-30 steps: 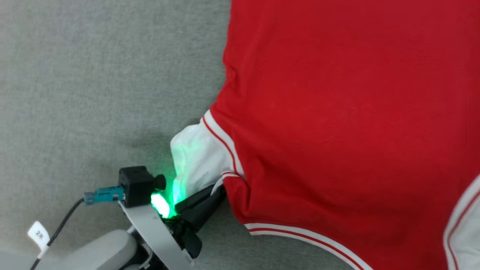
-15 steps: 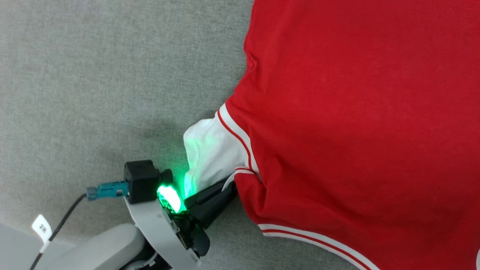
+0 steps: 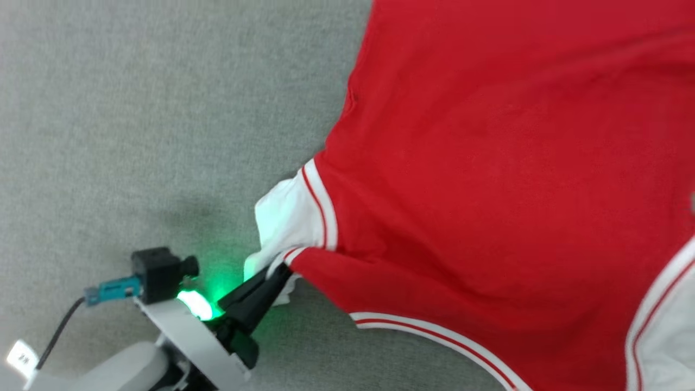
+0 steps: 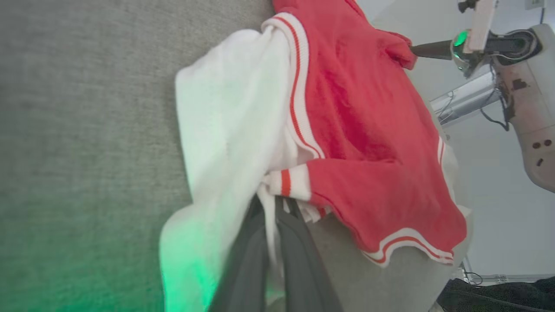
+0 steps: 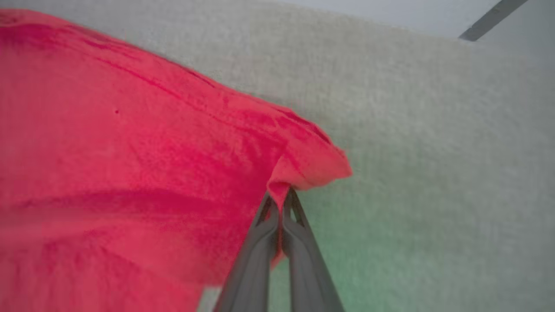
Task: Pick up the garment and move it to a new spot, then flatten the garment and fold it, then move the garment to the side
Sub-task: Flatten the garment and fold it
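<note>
1 grey worktop [image 3: 136,108]. 1 red garment [image 3: 488,163] on it, part lifted. 2 pincers, both clamped on garment: left pincer [image 3: 279,271] at sleeve trim, right pincer [image 5: 282,203] on red corner. 1 white cable tag [image 3: 21,357], text unreadable.

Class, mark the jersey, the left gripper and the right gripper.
jersey [image 3: 488,163]: head view, red body.
left gripper [image 3: 281,271]: head view, fingertips at the white sleeve.
right gripper [image 5: 282,197]: right wrist view, fingertips pinching a red corner.

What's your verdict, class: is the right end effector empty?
No, the right end effector pinches a red corner of the jersey.
</note>
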Robot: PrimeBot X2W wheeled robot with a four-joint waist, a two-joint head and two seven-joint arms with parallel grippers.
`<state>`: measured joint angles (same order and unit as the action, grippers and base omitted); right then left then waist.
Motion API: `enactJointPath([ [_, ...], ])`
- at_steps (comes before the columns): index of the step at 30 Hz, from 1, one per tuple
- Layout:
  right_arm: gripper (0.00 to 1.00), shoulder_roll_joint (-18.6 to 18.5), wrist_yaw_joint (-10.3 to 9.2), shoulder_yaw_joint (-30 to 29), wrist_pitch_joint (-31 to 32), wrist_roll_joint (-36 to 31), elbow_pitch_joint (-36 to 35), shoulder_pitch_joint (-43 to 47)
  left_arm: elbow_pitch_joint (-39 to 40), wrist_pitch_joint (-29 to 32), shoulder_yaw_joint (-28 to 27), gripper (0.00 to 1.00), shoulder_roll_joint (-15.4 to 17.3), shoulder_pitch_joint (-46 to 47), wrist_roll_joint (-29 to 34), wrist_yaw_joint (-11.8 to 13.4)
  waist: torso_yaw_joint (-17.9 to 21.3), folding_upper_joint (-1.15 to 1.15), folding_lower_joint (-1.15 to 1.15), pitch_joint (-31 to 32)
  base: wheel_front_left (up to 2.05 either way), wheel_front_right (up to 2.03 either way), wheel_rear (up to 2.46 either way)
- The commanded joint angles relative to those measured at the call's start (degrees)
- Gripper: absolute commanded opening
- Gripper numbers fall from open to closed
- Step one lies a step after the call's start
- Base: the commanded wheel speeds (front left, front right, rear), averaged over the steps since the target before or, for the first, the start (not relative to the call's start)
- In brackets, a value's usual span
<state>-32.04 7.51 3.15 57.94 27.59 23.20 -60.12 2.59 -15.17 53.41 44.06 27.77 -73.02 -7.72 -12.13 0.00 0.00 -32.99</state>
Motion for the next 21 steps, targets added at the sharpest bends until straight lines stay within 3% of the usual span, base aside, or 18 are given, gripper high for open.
enactJointPath([
  [1,0.00,-1.1,-0.04,0.2,0.3,1.9,-2.2,3.2,-0.9,0.1,-0.5,0.00,0.9,-1.8,0.0,0.4,3.9,0.00,0.00,4.7,0.00,0.00,0.00],
  [5,0.00,-5.1,-0.04,-2.1,2.3,7.9,-11.7,15.3,-0.1,0.1,-2.2,0.00,2.0,-4.1,0.6,0.3,5.8,0.00,0.00,7.6,0.00,0.00,0.00],
  [8,0.00,-5.9,-0.04,-4.6,3.6,10.5,-18.8,25.6,0.0,0.1,-3.0,0.00,2.7,-4.9,1.0,0.3,6.9,0.00,0.00,9.2,0.00,0.00,0.00],
  [14,0.00,-1.7,-0.04,-9.4,6.8,11.7,-33.5,46.5,0.2,0.1,-3.7,0.00,4.0,-5.5,1.1,0.3,9.6,0.00,0.00,11.0,0.00,0.00,0.00],
  [21,0.00,4.3,-0.04,-7.9,8.2,10.7,-43.9,63.4,0.1,0.3,-3.6,0.00,4.5,-4.3,1.1,0.3,11.3,0.00,0.00,11.4,0.00,0.00,0.00],
])
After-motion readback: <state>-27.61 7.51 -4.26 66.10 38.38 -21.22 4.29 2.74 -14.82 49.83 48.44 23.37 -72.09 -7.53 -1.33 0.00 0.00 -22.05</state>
